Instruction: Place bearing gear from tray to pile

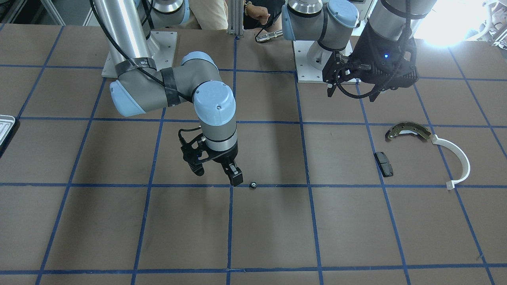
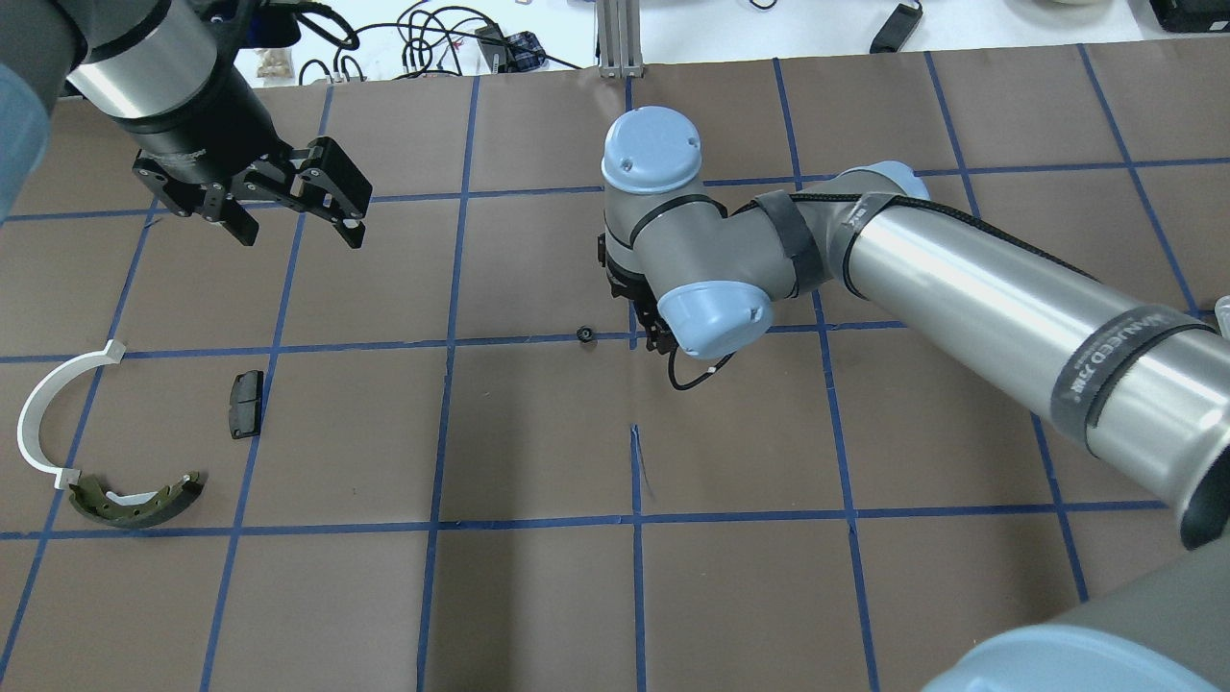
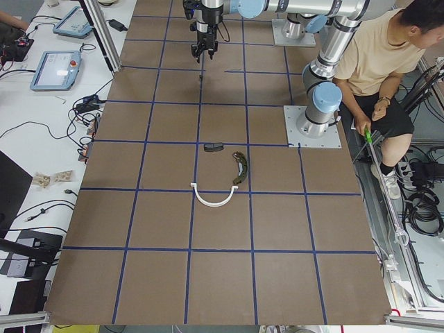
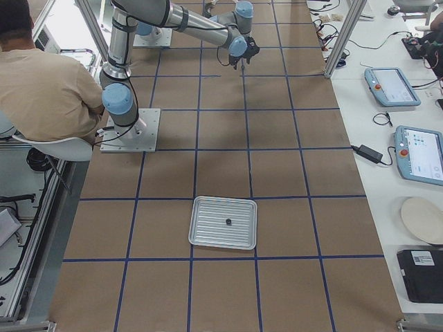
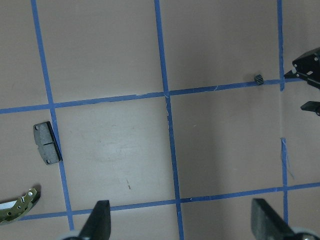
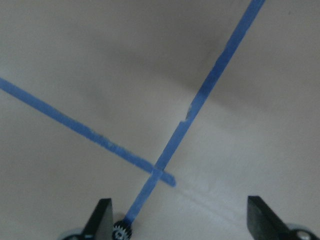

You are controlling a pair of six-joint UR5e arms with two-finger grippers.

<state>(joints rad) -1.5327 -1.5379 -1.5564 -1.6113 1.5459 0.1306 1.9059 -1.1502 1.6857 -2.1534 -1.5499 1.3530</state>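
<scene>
One gear (image 1: pixel 253 185) lies beside wide right claw (image 1: pixel 217 176), seemingly on tape (image 1: pixel 277 185); left claw (image 1: pixel 352 96) wide.

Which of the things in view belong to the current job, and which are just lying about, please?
Job: bearing gear on the table beside the open right gripper; tray; pile of brake shoe, white arc, black pad.
Lying about: two tablets, round plate, cables on the bench.
</scene>
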